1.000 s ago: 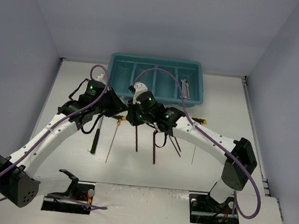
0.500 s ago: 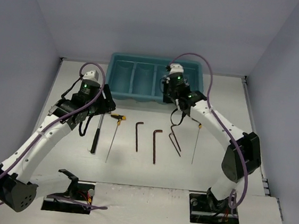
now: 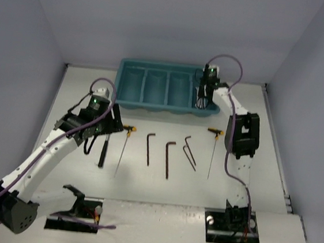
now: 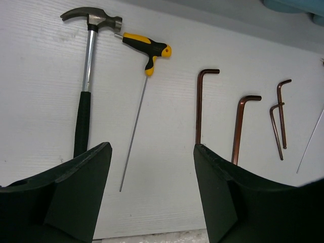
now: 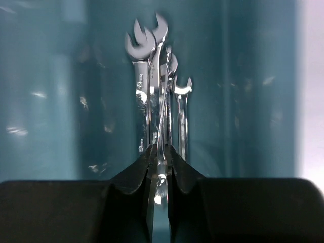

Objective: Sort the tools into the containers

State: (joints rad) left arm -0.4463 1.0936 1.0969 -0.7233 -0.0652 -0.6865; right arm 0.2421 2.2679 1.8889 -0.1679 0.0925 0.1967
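The teal tray [image 3: 169, 65] of containers stands at the back of the table. My right gripper [image 3: 201, 102] reaches into its rightmost compartment [image 5: 50, 101]. Its jaws [image 5: 160, 149] are shut on a silver wrench [image 5: 159, 76], which hangs among other wrenches [image 5: 139, 76] lying there. My left gripper [image 4: 152, 152] hovers open and empty above the table, between the hammer [image 4: 86, 76] and a reddish-brown hex key [image 4: 200, 104]. A yellow-black T-handle driver [image 4: 147, 48] lies just ahead of it. From above, the left gripper [image 3: 110, 129] sits over the hammer's head end [image 3: 104, 150].
On the table in front of the tray lie a row of tools: two large hex keys [image 3: 149, 148] [image 3: 168, 157], a pair of small ones [image 3: 190, 152] and a second T-handle driver [image 3: 212, 153]. The tray's other three compartments show no tools.
My right arm swung from the middle of the table to the tray's rightmost compartment with a wrench. My left gripper opened and drew back left over the hammer.
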